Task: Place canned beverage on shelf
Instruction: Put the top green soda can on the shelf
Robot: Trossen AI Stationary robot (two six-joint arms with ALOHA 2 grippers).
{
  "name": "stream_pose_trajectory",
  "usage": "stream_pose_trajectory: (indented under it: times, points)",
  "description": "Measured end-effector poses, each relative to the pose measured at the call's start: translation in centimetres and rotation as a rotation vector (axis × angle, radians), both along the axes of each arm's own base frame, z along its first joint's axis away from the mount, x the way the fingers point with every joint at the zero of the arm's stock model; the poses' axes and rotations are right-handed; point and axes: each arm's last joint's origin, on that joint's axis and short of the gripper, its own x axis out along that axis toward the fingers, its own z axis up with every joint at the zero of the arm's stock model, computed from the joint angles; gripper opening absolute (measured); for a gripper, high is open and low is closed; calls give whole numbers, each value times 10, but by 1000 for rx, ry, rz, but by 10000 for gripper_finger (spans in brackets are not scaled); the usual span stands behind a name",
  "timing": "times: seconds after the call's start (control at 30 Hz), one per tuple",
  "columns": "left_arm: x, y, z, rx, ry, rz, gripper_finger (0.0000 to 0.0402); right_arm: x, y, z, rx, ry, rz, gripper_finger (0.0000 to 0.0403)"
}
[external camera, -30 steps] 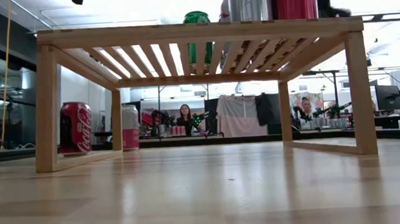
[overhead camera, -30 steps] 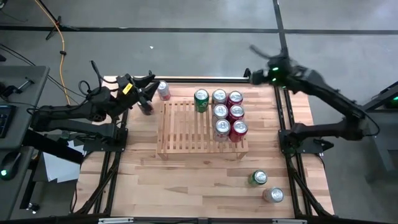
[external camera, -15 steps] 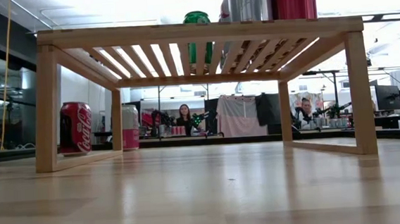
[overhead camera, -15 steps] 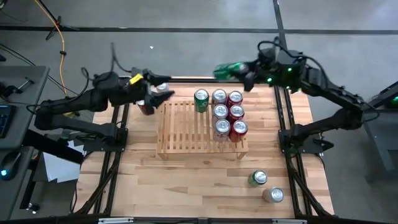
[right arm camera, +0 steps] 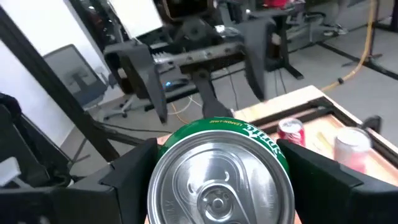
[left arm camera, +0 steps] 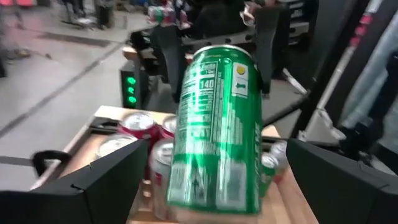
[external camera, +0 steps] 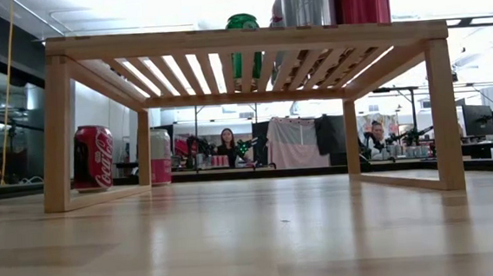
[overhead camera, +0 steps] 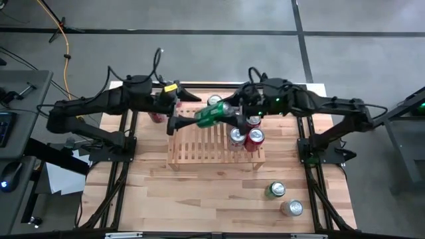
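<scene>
Wooden tabletop (overhead camera: pixel 199 192): shelf (overhead camera: pixel 199 143) holds 7 cans (overhead camera: pixel 247 136) at its right. Right gripper (overhead camera: pixel 229 114) clamps a green can (overhead camera: pixel 209 115) above it; left gripper (overhead camera: pixel 182 109), fingers apart, faces it. 4 cans remain on the table.

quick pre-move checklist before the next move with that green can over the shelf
1. Right gripper shut on the green can: ok, fingers flank it.
2. Left gripper open, facing the can: ok.
3. Left gripper around the can: cannot tell; the can is between its fingers in the left wrist view, contact unclear.
4. Can over the shelf: ok, above its bare left slats.
5. Can upright: not ok, it lies tilted sideways.
6. Free spot left of the cans on the shelf: ok.
</scene>
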Motion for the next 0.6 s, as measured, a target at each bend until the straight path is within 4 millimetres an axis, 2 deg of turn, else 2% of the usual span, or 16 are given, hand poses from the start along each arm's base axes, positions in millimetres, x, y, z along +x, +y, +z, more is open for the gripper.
stream_pose_trajectory:
  times: [0.2,0.6]
  points:
    - [9,-2,-14,-93,108,-92,375,16,7,-10,-19,11,14,284]
    - [41,-13,-42,-215,240,-236,374,35,13,-20,10,-5,67,284]
